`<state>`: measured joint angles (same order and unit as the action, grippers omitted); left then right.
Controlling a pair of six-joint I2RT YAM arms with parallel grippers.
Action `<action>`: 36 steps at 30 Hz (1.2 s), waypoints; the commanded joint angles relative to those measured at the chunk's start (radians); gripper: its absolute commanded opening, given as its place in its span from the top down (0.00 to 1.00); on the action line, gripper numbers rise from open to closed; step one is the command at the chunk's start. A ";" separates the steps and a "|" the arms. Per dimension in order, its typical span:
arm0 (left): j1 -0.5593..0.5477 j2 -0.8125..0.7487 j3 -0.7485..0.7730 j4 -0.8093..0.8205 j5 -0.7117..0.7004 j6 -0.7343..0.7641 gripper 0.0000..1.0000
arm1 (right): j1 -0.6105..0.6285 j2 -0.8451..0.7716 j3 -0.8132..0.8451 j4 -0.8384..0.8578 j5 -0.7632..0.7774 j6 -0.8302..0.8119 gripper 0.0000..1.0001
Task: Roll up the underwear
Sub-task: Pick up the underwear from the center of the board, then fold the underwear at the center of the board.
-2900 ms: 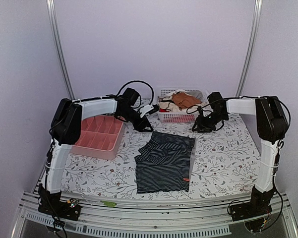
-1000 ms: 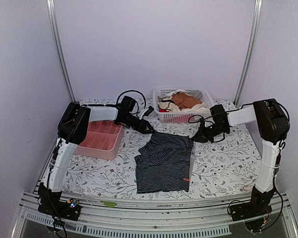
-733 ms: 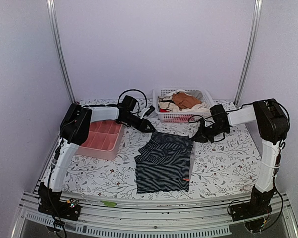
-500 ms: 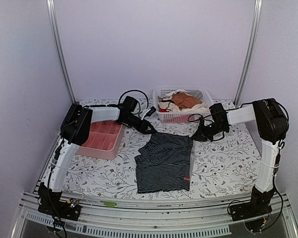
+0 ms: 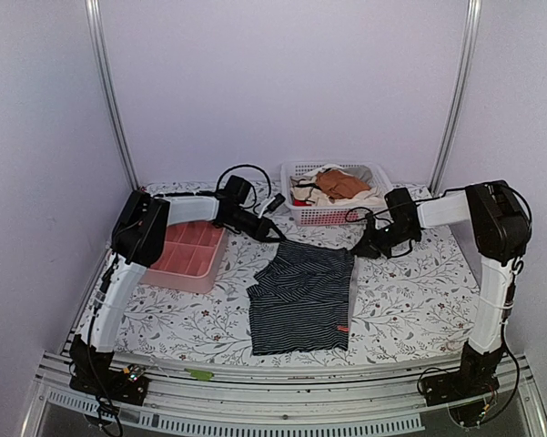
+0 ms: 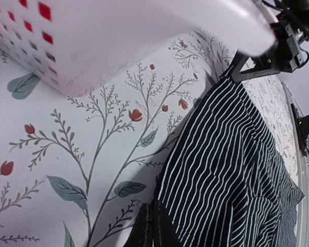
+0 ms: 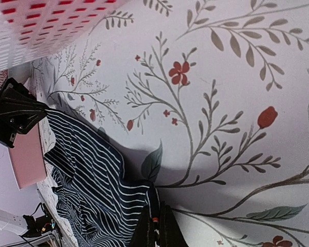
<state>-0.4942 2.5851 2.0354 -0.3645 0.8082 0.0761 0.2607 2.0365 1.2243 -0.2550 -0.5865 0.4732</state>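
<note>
The underwear (image 5: pixel 300 296), dark with thin white stripes and a small red tag (image 5: pixel 342 330), lies flat on the floral cloth. My left gripper (image 5: pixel 275 238) sits low at its far left corner. In the left wrist view the gripper (image 6: pixel 153 203) is shut, its fingers pressed together on the edge of the striped fabric (image 6: pixel 231 170). At the far right corner my right gripper (image 5: pixel 358 253) is also down on the cloth. The right wrist view shows that gripper (image 7: pixel 158 205) shut on a pinched-up fold of the underwear (image 7: pixel 92 175).
A white basket (image 5: pixel 332 216) holding orange-brown and cream garments (image 5: pixel 339 185) stands just behind both grippers. A pink divided tray (image 5: pixel 187 255) lies to the left under the left arm. The floral cloth (image 5: pixel 410 300) covers the table.
The left gripper's jaws have closed at the far left corner of the underwear. The right gripper has closed on the far right corner, hardly moving.
</note>
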 commanded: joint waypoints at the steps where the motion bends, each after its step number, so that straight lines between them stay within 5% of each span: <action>1: 0.058 -0.125 -0.019 0.047 0.087 -0.037 1.00 | -0.003 -0.115 -0.002 0.034 -0.017 -0.009 1.00; 14: 0.110 -0.227 -0.071 0.054 0.139 0.027 1.00 | -0.002 -0.024 0.227 -0.052 -0.046 -0.174 1.00; 36: -0.046 -0.607 -0.777 0.086 0.144 0.218 1.00 | 0.054 -0.180 -0.103 -0.044 -0.143 -0.273 1.00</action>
<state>-0.5152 2.0289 1.3518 -0.3073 0.9527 0.2733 0.3153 1.9156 1.1732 -0.2947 -0.7094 0.2195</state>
